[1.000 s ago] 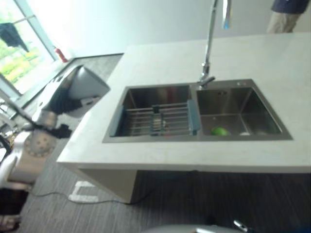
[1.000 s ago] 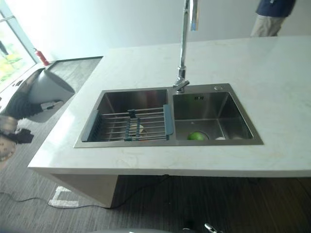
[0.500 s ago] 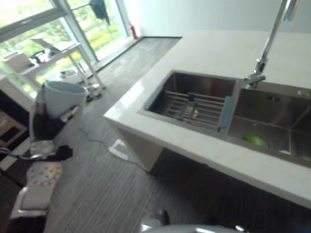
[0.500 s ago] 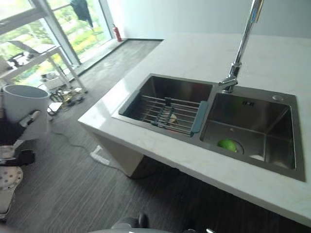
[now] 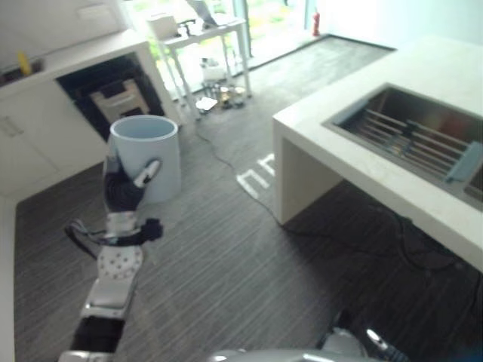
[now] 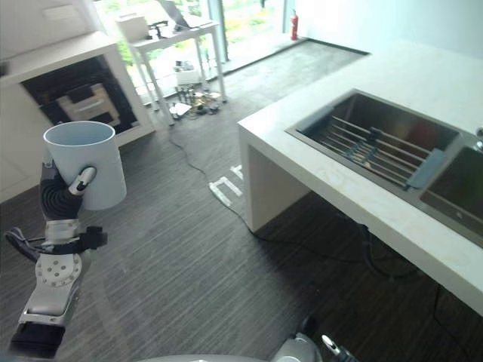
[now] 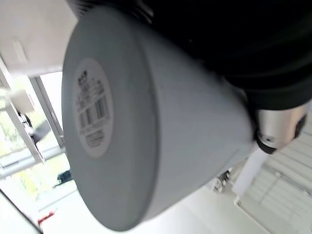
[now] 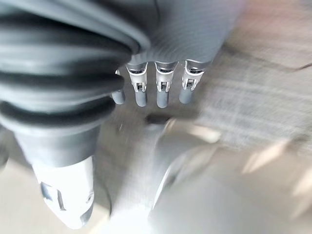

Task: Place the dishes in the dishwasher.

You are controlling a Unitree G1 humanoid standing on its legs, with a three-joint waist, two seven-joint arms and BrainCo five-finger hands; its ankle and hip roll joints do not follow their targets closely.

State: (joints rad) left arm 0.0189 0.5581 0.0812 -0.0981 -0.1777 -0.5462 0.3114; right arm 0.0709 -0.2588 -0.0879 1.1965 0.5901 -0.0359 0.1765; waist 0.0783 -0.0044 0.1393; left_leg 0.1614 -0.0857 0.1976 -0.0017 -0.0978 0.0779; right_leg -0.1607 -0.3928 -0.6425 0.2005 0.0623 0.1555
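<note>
Setting: a kitchen area within an office-type or demonstration room. Indicators: a white island counter (image 6: 355, 196) with an inset stainless double sink (image 6: 392, 143) fitted with a wire drain rack (image 6: 362, 147); white cabinetry with an open dark appliance bay (image 6: 79, 94); grey striped carpet flooring (image 6: 189, 264); full-height windows (image 6: 234, 11).

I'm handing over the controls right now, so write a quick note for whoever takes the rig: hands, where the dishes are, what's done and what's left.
Left hand: shut on the pale blue waste bin, held upright and raised over the dark floor, thumb across its side.
Right hand: open, fingers straight, holding nothing.
The sink with its wire rack lies off to the right, away from the bin.
Done: bin picked up and carried away from the counter.
Left: find the dishwasher and load the dishes.
</note>
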